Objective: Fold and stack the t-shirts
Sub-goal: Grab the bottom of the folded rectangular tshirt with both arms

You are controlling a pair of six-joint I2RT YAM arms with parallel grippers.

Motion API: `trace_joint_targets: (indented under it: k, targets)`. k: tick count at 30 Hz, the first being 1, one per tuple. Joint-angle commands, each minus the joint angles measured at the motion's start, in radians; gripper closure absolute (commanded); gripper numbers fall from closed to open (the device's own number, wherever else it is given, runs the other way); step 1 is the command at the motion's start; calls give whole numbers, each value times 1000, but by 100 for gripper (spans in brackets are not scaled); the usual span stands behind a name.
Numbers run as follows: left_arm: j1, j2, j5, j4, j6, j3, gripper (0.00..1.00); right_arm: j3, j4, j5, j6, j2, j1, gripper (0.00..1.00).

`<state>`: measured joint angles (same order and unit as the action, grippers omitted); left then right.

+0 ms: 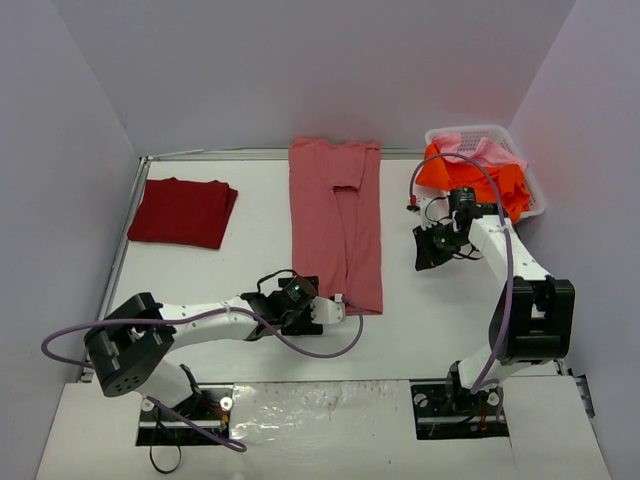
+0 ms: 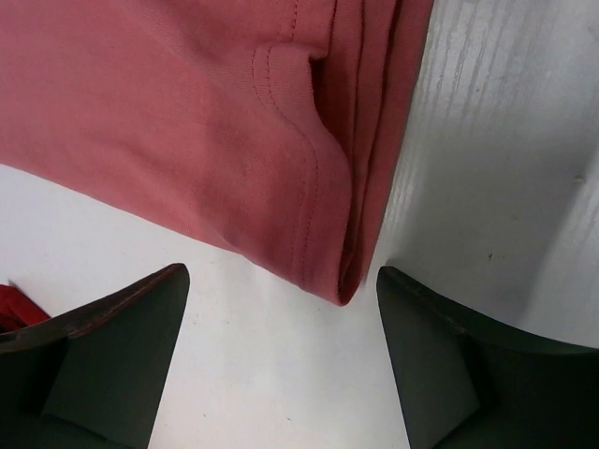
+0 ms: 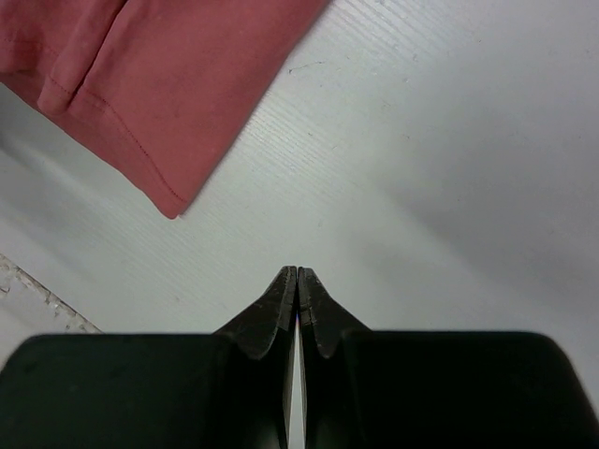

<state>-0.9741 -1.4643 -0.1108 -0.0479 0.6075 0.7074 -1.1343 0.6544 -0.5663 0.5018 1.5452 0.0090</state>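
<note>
At lower centre, the left gripper [image 1: 345, 307] gaped wide around a corner of the rose-red t-shirt [image 1: 335, 215], untouched. The right gripper [image 1: 424, 250] sat closed, empty. The shirt's length ran top-to-bottom.

No readable text or labels anywhere.

The muted rose-red t-shirt [image 1: 335, 225] lies flat at the middle of the tabletop [image 1: 230, 270]. It is folded lengthwise into a long narrow strip, with a sleeve turned in on top, and runs from the far edge toward the near edge. Its layered hem ends in a neat near-right corner. The dark crimson t-shirt [image 1: 182, 211] sits folded into a compact rectangle near the far left corner. The bright orange t-shirt [image 1: 480, 180] and the light pink t-shirt [image 1: 478, 150] are bunched, unfolded, in the basket [image 1: 465, 128] at the far right corner.
</note>
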Motion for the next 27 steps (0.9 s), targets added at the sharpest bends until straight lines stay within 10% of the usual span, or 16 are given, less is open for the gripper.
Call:
trace_joint_targets:
  k: [1,18,27]
  targets:
    - [-3,-7,-15,-23,-2,20,20,4,25,-21,12,-8,6,100]
    - [21,-51,111,-112,-9,53,96,-2,25,-6,27,-26,14,100]
    - [164,-53,316,-205,-25,122,98,-61,19,-18,119,-62,22,100]
